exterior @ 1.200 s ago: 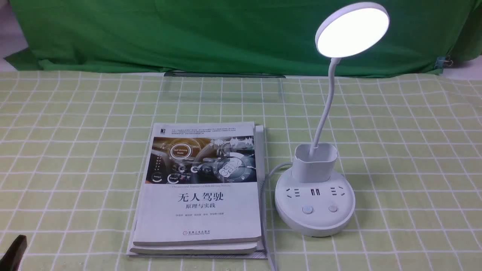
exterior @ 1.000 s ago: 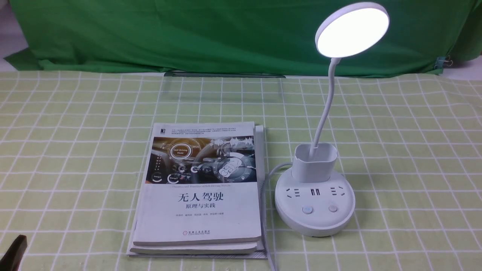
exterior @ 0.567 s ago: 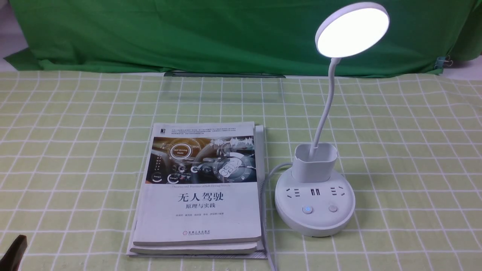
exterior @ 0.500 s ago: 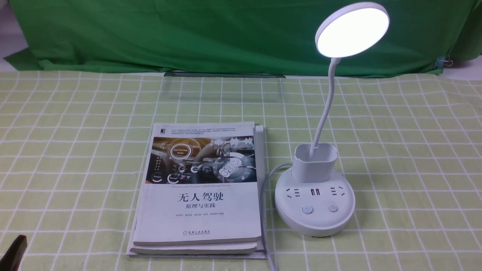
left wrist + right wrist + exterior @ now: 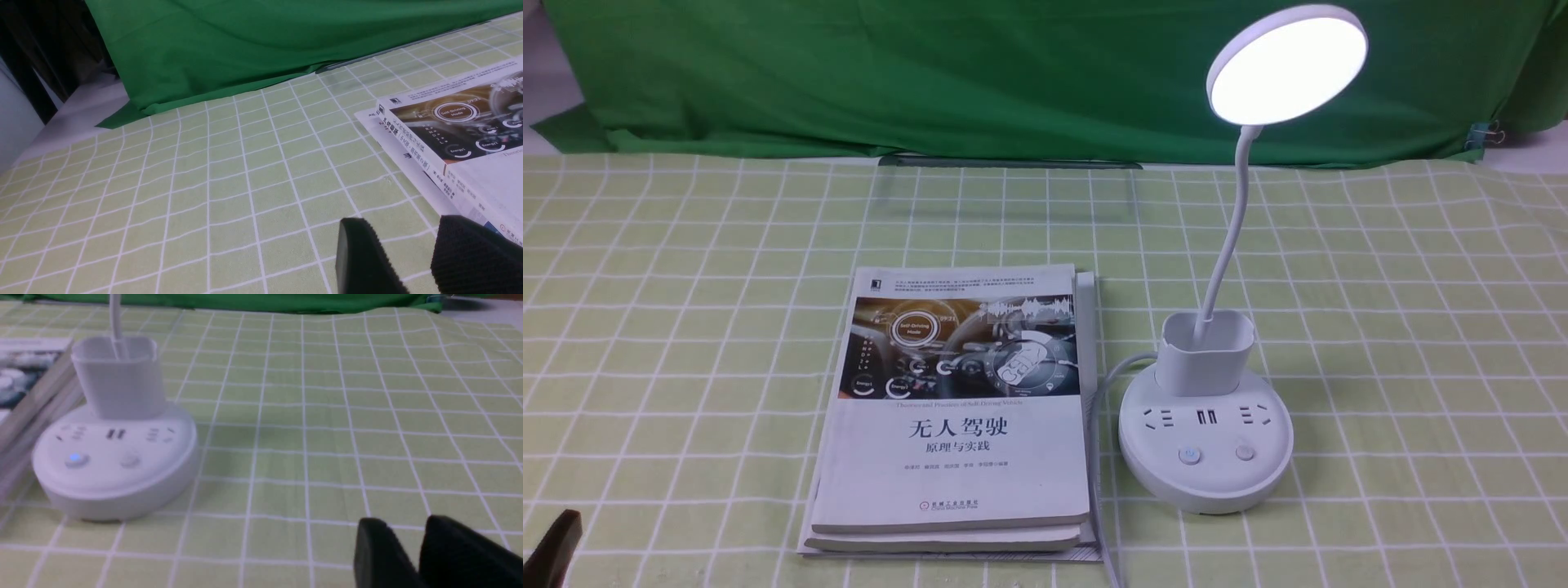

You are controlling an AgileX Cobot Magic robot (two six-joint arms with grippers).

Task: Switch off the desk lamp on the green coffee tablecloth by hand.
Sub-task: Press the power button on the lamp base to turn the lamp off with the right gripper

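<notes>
The desk lamp (image 5: 1205, 457) stands right of centre on the green coffee tablecloth (image 5: 1380, 327), its round head (image 5: 1286, 65) glowing white. On its base the left button (image 5: 1190, 455) shows a faint blue light, with a plain button (image 5: 1244, 452) beside it. The right wrist view has the lamp base (image 5: 118, 465) ahead and to one side of my right gripper (image 5: 406, 524), well apart; the jaws stand slightly open over bare cloth with nothing between them. My left gripper (image 5: 402, 224) hovers open and empty over the cloth near the books; only a black tip (image 5: 551, 547) shows in the front view's near-left corner.
A stack of books (image 5: 960, 408) lies just left of the lamp, and the lamp's white cable (image 5: 1107, 384) runs between them. A dark green backdrop cloth (image 5: 931, 73) hangs along the table's far edge, with a binder clip (image 5: 1486, 135) at its right end.
</notes>
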